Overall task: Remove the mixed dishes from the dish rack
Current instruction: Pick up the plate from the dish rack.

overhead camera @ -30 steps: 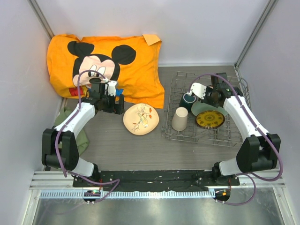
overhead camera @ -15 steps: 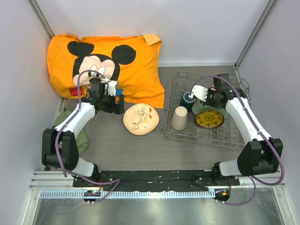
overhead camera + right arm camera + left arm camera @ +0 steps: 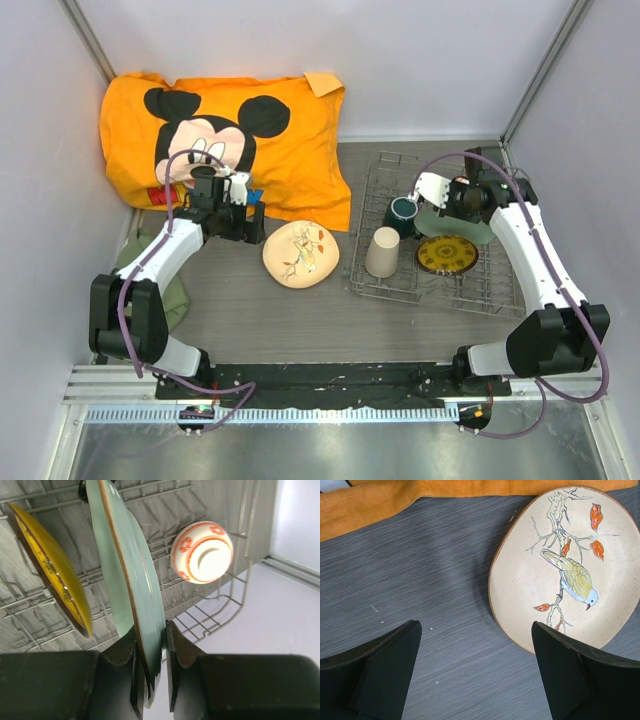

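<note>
on the right half of the grey table (image 3: 230, 300), the dish rack (image 3: 490, 290), a wire grid with rows of upright tines.

clamped between the two fingers of the right gripper (image 3: 151, 640): the rim of the pale-green plate (image 3: 135, 575). closed tight on it, one pad against each face. plate standing on edge and a little tilted, with a thin brown line along the rim, over the far right part of the rack. cannot tell whether its lower edge touches the wires.

just beside it, on the near side, a yellow-brown plate (image 3: 447, 254) with a dark rim, leaning in the rack. in the wrist view, a clear gap between the two plates.

at a far corner of the rack, a small red-orange patterned bowl (image 3: 202, 551), against the wire wall, underside turned toward the wrist camera.

at the left side of the rack, a beige cup (image 3: 383, 252), and just behind it a dark teal mug (image 3: 403, 212).

outside the rack, flat on the table to its left, the cream plate (image 3: 565, 570), painted with a bird on a branch and red leaves.

near that plate, the left gripper (image 3: 475, 645), spread wide, holding nothing. left edge of the plate visible in the gap between the fingers.

at the far left, an orange pillow (image 3: 230, 130) with a cartoon mouse. under the left arm, a green cloth (image 3: 178, 295).
</note>
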You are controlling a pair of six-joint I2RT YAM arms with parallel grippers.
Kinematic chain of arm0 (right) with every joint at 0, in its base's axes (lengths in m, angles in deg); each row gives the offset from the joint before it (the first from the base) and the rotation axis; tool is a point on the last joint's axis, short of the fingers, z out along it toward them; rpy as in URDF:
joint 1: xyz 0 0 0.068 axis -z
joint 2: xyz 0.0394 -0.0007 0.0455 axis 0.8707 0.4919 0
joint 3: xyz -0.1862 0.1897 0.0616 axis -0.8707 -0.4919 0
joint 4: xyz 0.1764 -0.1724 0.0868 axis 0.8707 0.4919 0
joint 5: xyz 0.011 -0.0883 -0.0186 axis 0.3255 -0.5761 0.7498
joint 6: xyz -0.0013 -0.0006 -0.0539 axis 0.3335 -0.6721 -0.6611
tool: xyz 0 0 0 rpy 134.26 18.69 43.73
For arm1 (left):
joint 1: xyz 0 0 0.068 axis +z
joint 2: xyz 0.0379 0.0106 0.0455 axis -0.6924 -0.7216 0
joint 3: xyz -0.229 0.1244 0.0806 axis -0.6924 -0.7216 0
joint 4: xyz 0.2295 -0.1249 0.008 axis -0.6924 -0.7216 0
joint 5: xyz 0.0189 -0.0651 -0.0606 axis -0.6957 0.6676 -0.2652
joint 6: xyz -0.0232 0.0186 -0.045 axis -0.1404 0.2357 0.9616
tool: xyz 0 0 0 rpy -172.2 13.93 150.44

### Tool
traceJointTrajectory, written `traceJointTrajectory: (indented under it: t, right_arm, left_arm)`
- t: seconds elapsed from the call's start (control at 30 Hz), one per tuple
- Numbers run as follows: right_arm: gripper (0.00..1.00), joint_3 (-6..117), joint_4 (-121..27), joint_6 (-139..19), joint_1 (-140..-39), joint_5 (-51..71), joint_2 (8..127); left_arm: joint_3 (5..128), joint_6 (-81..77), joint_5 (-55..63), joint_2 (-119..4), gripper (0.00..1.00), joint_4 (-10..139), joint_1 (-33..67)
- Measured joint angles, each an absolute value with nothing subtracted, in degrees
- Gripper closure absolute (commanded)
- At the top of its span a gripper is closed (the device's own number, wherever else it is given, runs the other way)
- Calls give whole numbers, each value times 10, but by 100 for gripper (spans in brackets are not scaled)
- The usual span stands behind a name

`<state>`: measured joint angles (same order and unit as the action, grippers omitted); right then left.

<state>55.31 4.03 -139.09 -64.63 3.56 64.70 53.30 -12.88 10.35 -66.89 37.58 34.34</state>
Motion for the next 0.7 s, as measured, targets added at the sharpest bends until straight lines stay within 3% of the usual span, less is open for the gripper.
traceJointTrajectory:
  t: [0.37, 0.7]
  right_arm:
    - [99, 660, 68, -1398, -644, 61, 647]
    - [99, 758, 137, -1355, -642, 173, 634]
  left_arm:
    - [533, -143, 117, -661, 3, 376, 343]
    - [582, -191, 226, -589, 4, 386, 340]
